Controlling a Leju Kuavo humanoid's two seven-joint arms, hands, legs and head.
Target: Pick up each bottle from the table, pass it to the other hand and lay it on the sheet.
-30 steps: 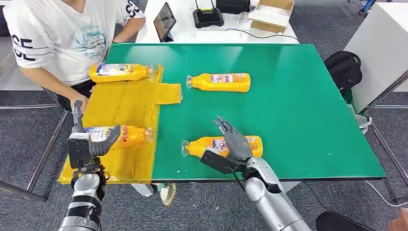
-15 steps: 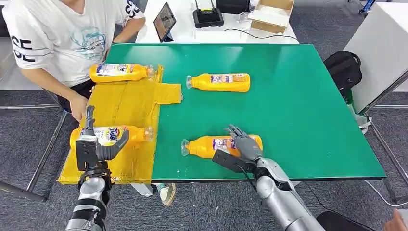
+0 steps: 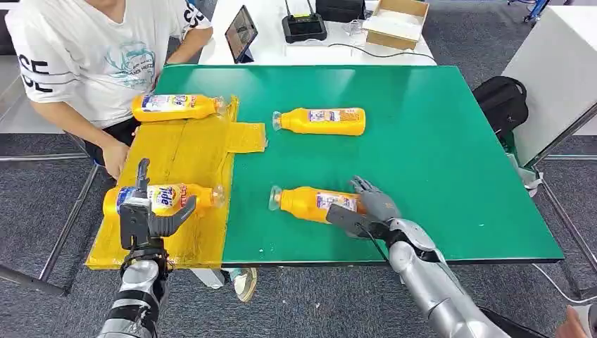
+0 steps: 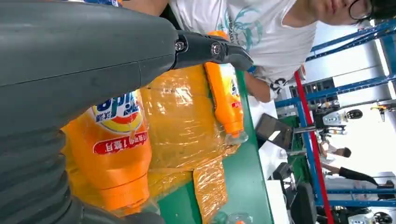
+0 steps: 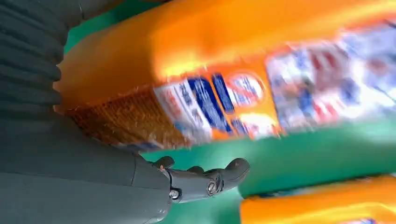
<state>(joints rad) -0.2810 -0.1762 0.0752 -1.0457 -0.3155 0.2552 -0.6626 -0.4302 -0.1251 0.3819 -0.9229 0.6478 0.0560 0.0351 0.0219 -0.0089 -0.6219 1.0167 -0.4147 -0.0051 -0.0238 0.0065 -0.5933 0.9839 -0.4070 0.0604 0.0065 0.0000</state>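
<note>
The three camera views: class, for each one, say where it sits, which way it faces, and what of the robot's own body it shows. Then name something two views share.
Head view: high on the robot, facing forward and down at the green table; both silver arms, left hand and right hand show.
Left wrist view: behind the left hand, facing across the yellow sheet toward a person.
Right wrist view: behind the right hand, close on the near table bottle.
Shared: the head view shows that bottle too.
</note>
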